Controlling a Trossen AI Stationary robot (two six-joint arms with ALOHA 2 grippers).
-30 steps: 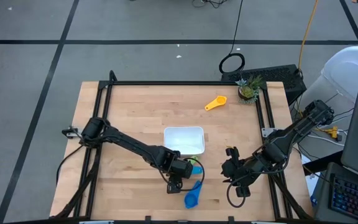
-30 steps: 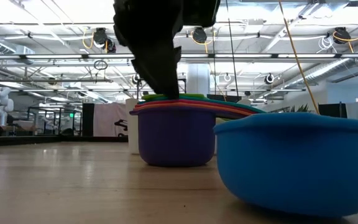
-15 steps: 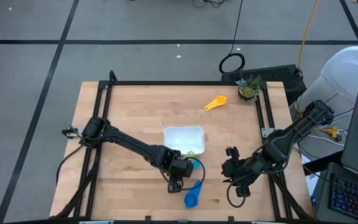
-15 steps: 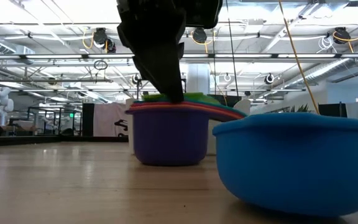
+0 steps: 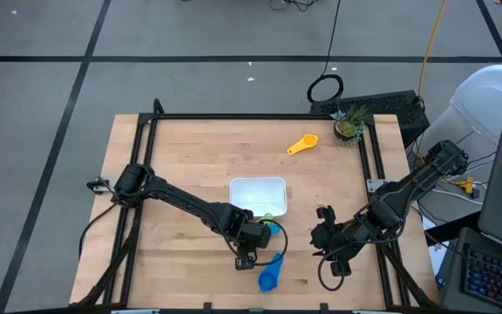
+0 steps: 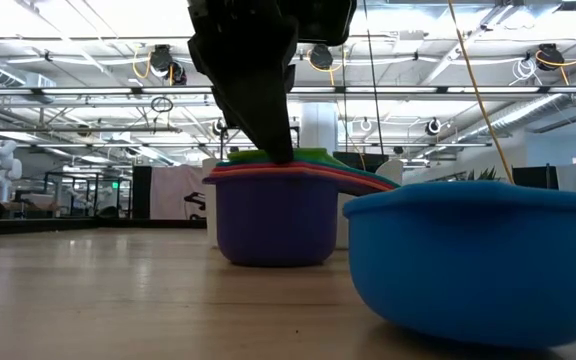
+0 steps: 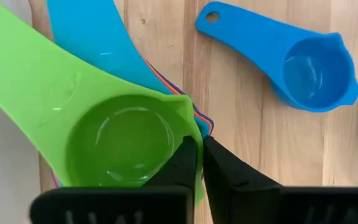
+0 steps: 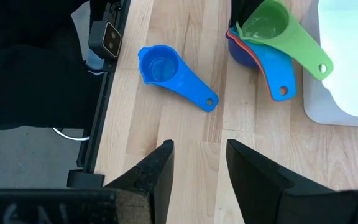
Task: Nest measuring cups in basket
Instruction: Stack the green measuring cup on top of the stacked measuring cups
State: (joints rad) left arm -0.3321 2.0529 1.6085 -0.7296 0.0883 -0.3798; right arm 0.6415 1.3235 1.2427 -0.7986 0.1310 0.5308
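A stack of nested measuring cups (image 5: 270, 229) stands on its dark blue bottom bowl (image 6: 273, 220) on the table, just near of the white basket (image 5: 257, 181). The green cup (image 7: 120, 140) is on top, with an orange rim and a blue handle (image 8: 272, 71) below it. My left gripper (image 7: 199, 142) is shut on the stack's rim. A loose blue cup (image 5: 270, 276) lies nearer the near edge. The yellow cup (image 5: 301, 144) lies far off. My right gripper (image 8: 197, 149) waits open to the right of the stack. My left gripper pinches the stack's rim (image 7: 197, 127) on the side away from the handles, one finger (image 7: 182, 163) inside the green bowl and the other (image 7: 229, 177) outside. It comes from above, slanting down (image 6: 273, 140). The stack stands upright with its bottom bowl on the table.
A small potted plant (image 5: 349, 126) stands at the far right corner. The loose blue cup (image 8: 160, 65) lies on bare wood between the stack and the near edge. A black frame (image 5: 251, 116) runs along the table's edges.
My left gripper has closed on the stack's rim. For the last half second it has kept still.
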